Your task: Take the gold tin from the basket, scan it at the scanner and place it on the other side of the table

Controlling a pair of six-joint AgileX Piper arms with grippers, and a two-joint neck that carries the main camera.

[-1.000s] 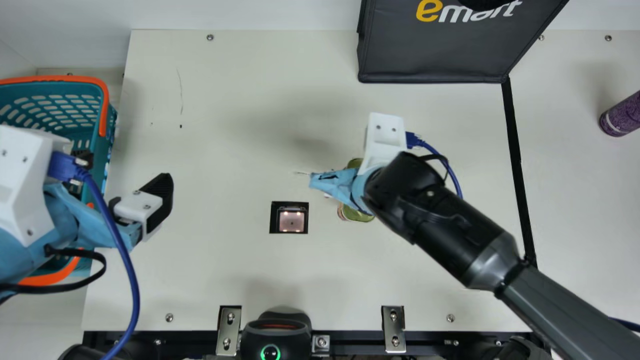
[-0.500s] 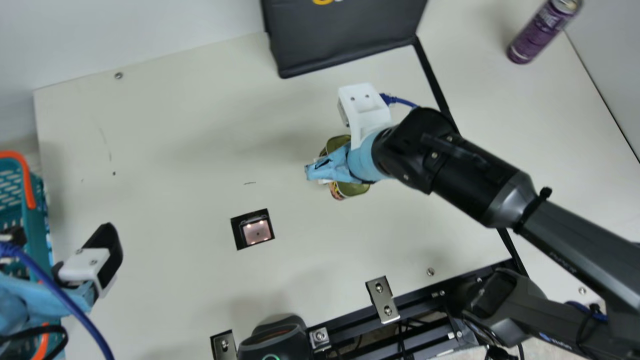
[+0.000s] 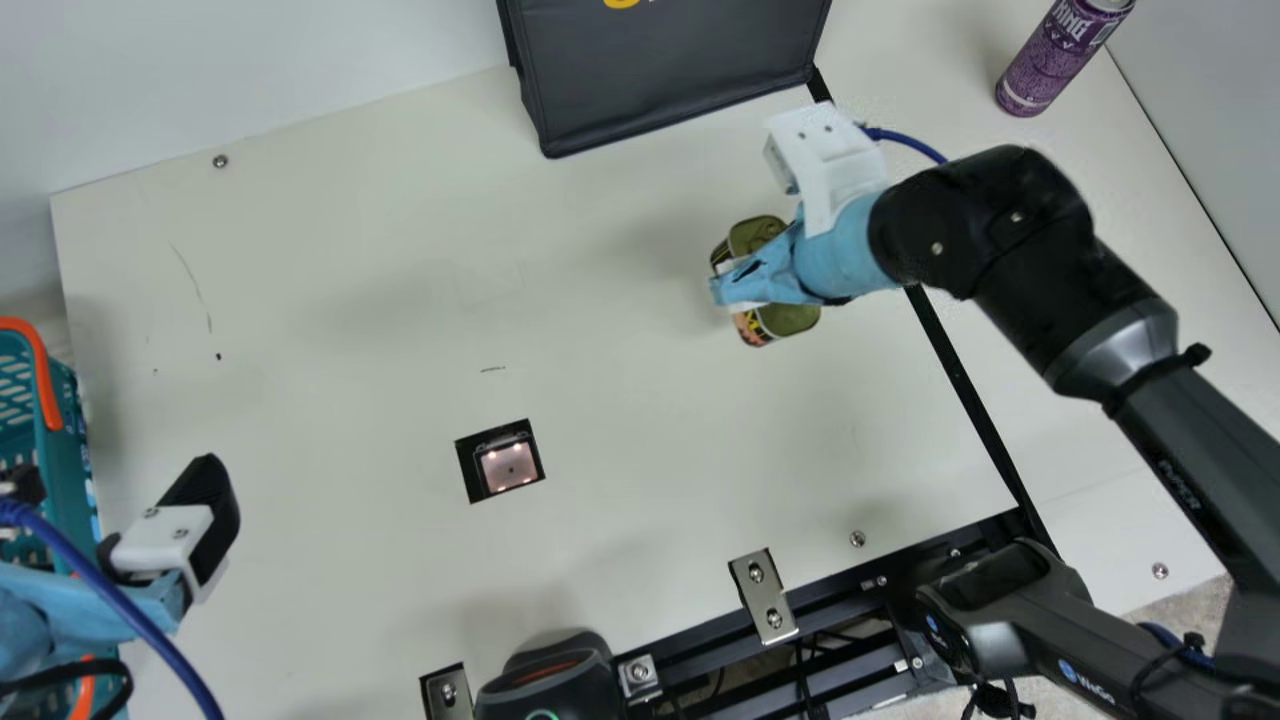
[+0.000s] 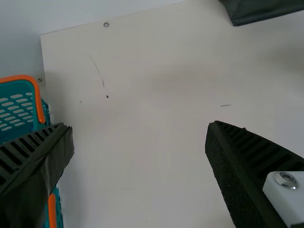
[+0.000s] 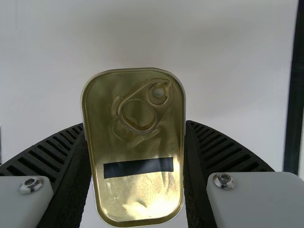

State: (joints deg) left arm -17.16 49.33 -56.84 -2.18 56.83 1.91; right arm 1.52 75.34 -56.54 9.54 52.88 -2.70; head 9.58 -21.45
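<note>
- At the left edge, the teal basket (image 3: 67,405) with its orange handle lies partly behind the left gripper.
- The left arm (image 3: 35,600) reaches in from the left edge, its blue-wrapped wrist pointing right.
- The left gripper (image 3: 120,482) is spread wide with nothing between its fingers; one finger is by the basket, the other over the table (image 3: 350,400).
- Right of that, the scanner (image 3: 509,467) sits in the table, its window lit.
- On the far side stands a dark bag (image 3: 670,75).
- The gold tin (image 3: 793,319) is far and right of the scanner, left of the black strip (image 3: 965,385). Its long side slants from far left to near right; it is held up off the table.
- The right gripper (image 3: 720,286) is clamped on the tin's two long sides, around its middle; the right wrist view shows the pull-ring lid (image 5: 135,147).
- The right arm (image 3: 1095,290) slants from near right toward far left, then bends at its black joint so the wrist points left.
- At far right stands a purple can (image 3: 1055,60).
</note>
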